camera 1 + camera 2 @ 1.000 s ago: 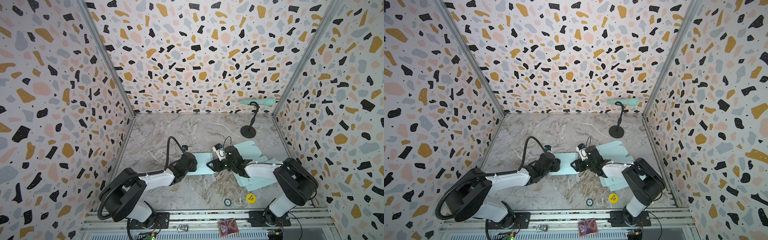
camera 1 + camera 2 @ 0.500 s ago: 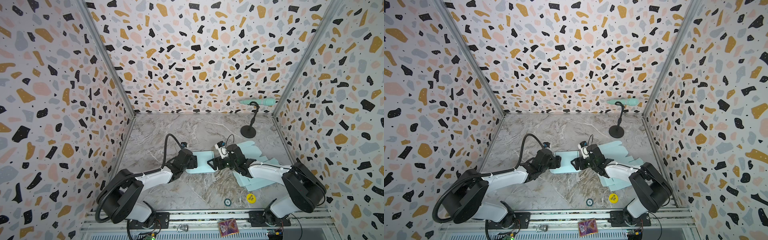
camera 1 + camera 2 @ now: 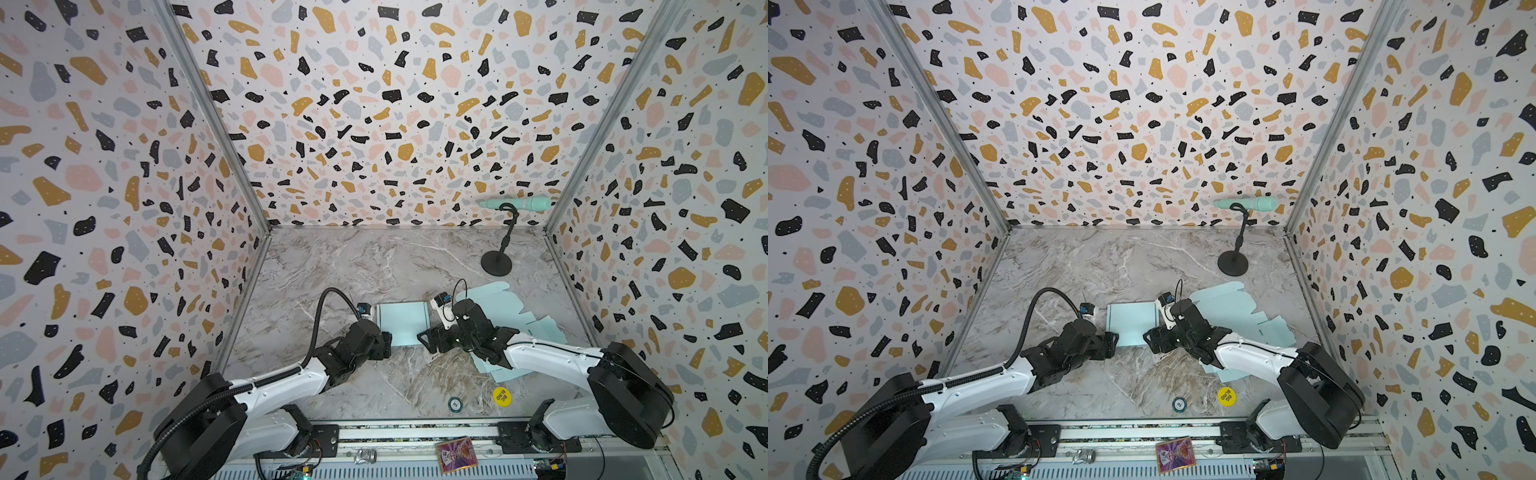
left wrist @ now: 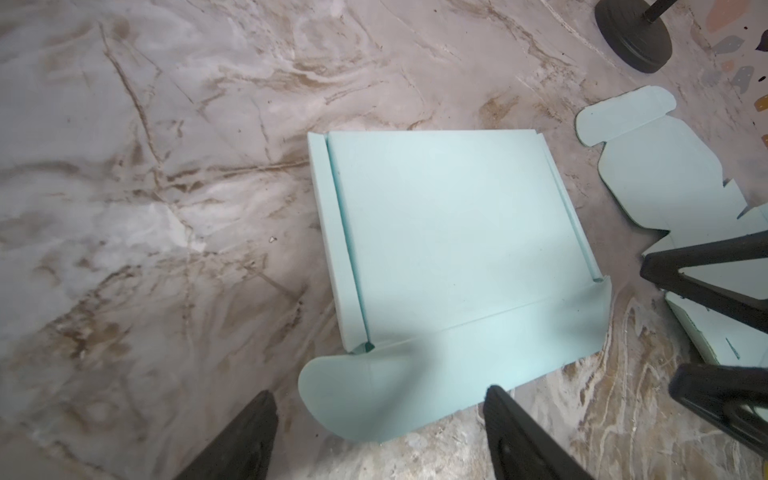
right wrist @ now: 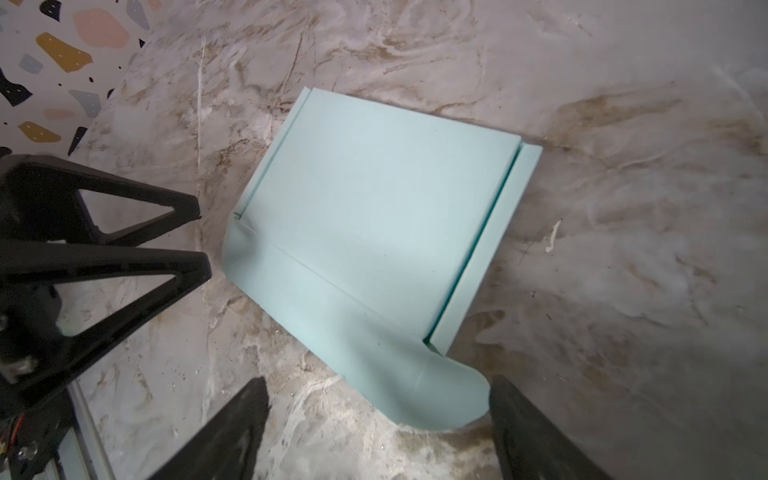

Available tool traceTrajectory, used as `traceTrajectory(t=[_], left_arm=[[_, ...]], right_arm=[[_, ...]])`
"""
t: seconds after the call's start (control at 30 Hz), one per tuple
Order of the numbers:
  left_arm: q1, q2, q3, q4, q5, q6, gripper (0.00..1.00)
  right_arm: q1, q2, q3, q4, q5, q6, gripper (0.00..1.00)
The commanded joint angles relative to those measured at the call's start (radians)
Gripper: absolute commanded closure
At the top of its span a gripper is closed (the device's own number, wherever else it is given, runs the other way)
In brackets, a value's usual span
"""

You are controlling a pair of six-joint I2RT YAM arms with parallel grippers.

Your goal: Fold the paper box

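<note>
Paper box lying flat on counter, near flap lying unfolded. Left end effector and right end effector flanking its 2 near corners, fingers spread apart, gripping nothing, likely lining up flap fold.

A: How was the light?
B: Bright and even in both top views, falling from above; only soft shadows lay on the marble bench. The wide lens stretched the walls at the edges.
A: And the wrist views?
B: Dimmer. The left tool and right tool showed dark and blurred up close, and a grey shadow crossed one flap of the paper box.
</note>
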Motion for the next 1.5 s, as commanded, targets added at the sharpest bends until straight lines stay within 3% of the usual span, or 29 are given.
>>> traceTrajectory(t=[0.0, 0.83, 1.17, 1.47], left_arm=[[-0.003, 0.014, -0.018, 0.056, 0.018, -0.033, 0.22], [-0.018, 0.031, -0.035, 0.101, 0.035, -0.055, 0.24], [-0.016, -0.02, -0.014, 0.041, -0.017, -0.036, 0.21], [-0.001, 0.05, 0.017, 0.057, 0.015, 0.001, 0.21]], right_arm=[[0.017, -0.014, -0.003, -0.001, 0.013, 0.021, 0.16], [0.015, -0.018, -0.057, 0.047, 0.0, 0.056, 0.12], [0.015, -0.005, -0.022, 0.031, 0.002, 0.039, 0.13], [0.023, 0.022, -0.011, 0.031, -0.006, 0.048, 0.15]])
